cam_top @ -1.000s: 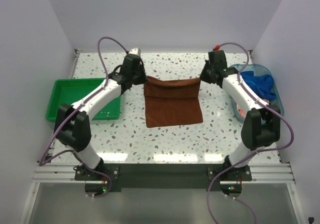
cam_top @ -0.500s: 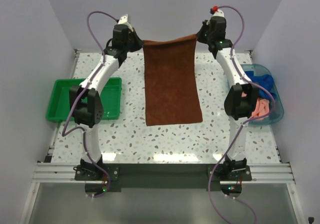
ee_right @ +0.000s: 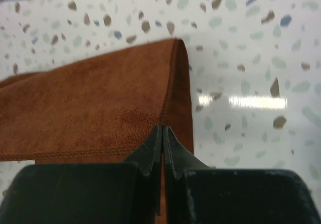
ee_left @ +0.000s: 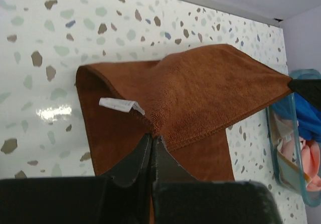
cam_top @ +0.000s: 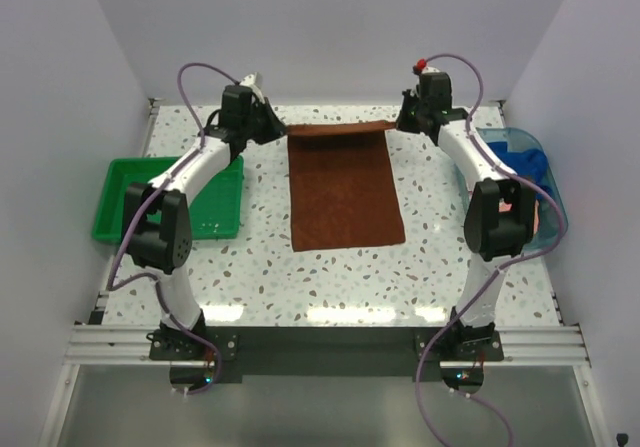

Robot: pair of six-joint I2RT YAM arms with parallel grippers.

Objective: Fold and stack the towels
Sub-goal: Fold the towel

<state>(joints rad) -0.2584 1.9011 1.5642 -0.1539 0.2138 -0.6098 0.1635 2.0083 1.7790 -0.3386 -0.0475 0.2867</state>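
The rust-brown towel (cam_top: 342, 189) lies lengthwise on the speckled table, its far edge raised. My left gripper (cam_top: 281, 130) is shut on the towel's far left corner (ee_left: 155, 129). A white label (ee_left: 119, 104) shows beside that corner. My right gripper (cam_top: 400, 122) is shut on the far right corner (ee_right: 168, 119). Both corners are held well above the table near the back wall. The royal blue towel (cam_top: 520, 162) and the pink towel (cam_top: 539, 215) lie in the clear blue tub (cam_top: 556, 203) at the right. The orange flowered towel is out of view.
A green tray (cam_top: 128, 199) sits at the left edge of the table, beside my left arm. The tub also shows in the left wrist view (ee_left: 296, 179). White walls close the back and both sides.
Both grippers lifted the towel's far edge high and back, pulling it out flat, then lowered it toward the table near the back wall. The towel now lies stretched long.
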